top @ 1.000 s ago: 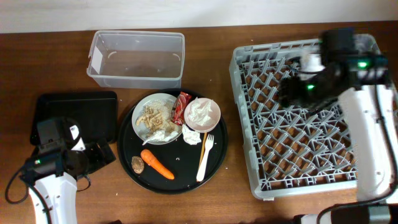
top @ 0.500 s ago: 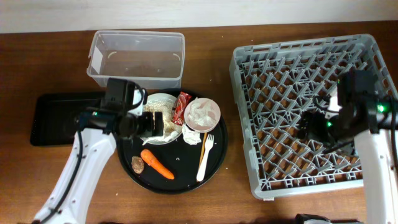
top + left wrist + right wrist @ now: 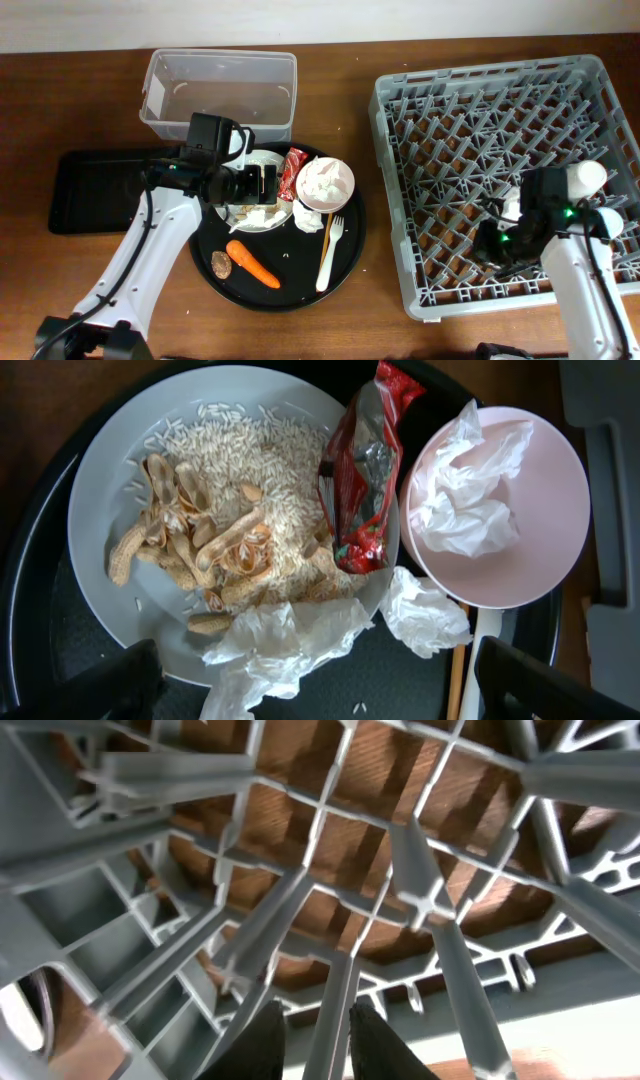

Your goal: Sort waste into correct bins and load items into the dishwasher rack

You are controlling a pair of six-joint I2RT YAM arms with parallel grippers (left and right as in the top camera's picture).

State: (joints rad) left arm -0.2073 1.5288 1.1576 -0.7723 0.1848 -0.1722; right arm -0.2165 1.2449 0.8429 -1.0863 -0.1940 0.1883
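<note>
I saw left gripper [image 3: 310, 665] wide open over whitish round plate [image 3: 105, 480], frame centre; red foil wrapper [image 3: 365, 470] upper middle, print unreadable. Right gripper [image 3: 318, 1040] low in grey plastic grid rack [image 3: 430, 890]; couldn't tell aperture.

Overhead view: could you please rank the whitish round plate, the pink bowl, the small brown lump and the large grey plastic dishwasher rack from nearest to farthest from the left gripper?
1. whitish round plate: directly under the left gripper.
2. pink bowl: beside the plate, picture right.
3. small brown lump: below the plate in the picture.
4. large grey plastic dishwasher rack: far picture right.
</note>
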